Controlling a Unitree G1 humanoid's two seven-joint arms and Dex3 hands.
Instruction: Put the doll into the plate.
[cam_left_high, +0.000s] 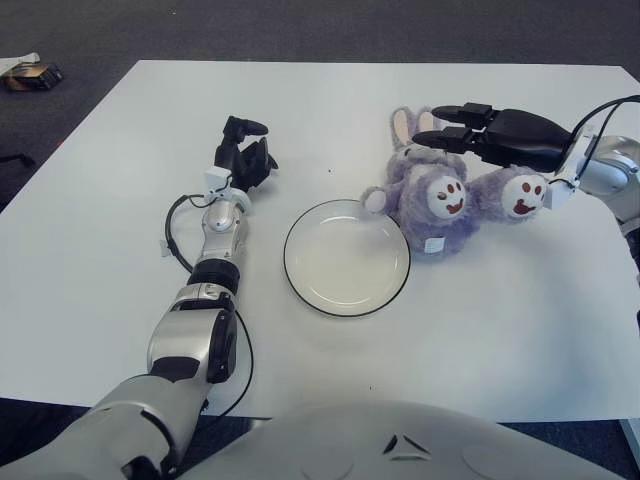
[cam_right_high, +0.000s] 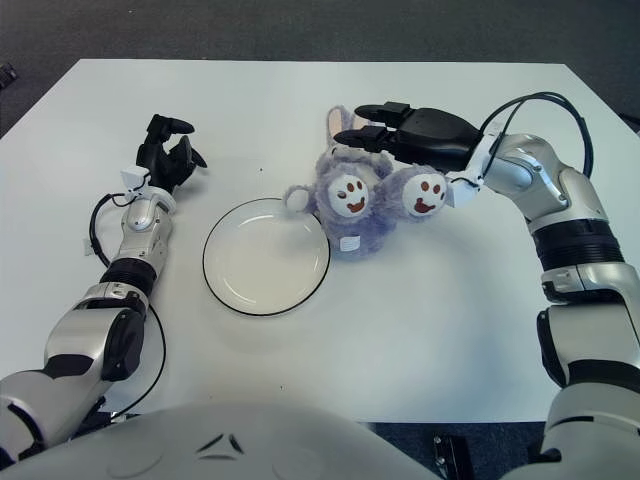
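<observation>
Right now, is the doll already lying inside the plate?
No, the doll lies on the table just right of the empty plate, with the right hand over it.

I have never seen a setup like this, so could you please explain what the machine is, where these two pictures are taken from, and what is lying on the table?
This is a humanoid robot with two arms, each ending in a three-finger hand. Both pictures come from a stereo camera on its head, looking down at a white table from two spots slightly apart, so they show one scene. On the table lie an empty white plate with a dark rim and, just right of it and touching its edge, a purple plush doll with rabbit ears. The right hand reaches over the doll's top with fingers extended; it does not appear to be gripping it yet. The left hand shows left of the plate, holding nothing.
</observation>
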